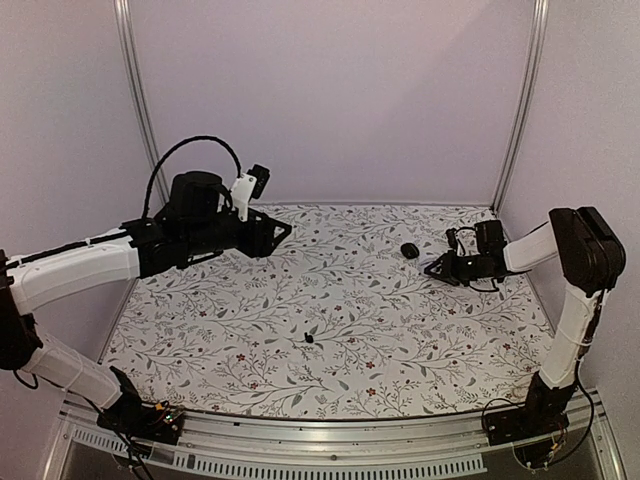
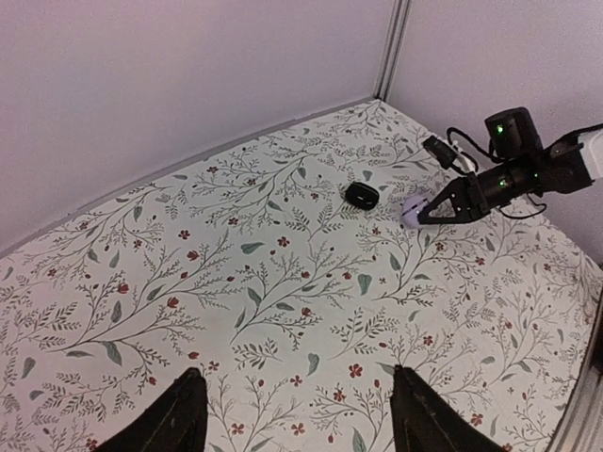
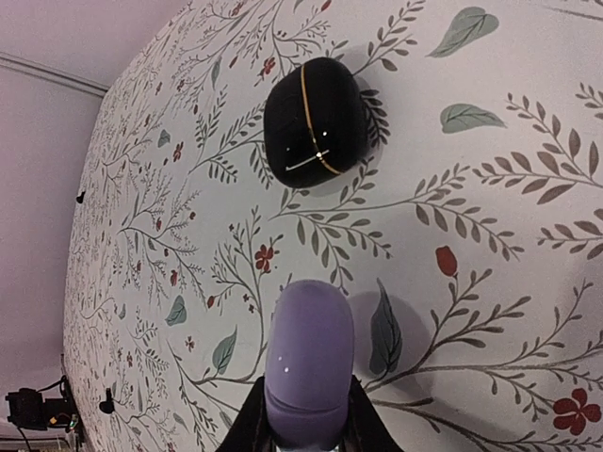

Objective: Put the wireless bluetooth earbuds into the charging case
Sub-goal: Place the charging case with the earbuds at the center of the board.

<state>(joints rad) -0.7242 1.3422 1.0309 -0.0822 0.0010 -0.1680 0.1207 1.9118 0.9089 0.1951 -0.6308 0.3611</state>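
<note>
The black puck-like charging case point(image 1: 409, 250) lies shut on the patterned cloth at the back right; it also shows in the left wrist view point(image 2: 361, 196) and the right wrist view point(image 3: 314, 121). My right gripper point(image 1: 432, 268) is shut on a rounded pale lavender piece point(image 3: 309, 363), held just right of the case and apart from it. One tiny black earbud point(image 1: 309, 338) lies near the cloth's middle front. I cannot find the second earbud. My left gripper point(image 1: 285, 232) is open and empty, raised over the back left; its fingertips point(image 2: 188, 395) frame bare cloth.
The floral cloth point(image 1: 330, 300) covers the table inside pale walls with metal corner posts point(image 1: 520, 100). A metal rail point(image 1: 330, 440) runs along the near edge between the arm bases. The right arm's cables point(image 2: 462, 141) hang near the front right corner.
</note>
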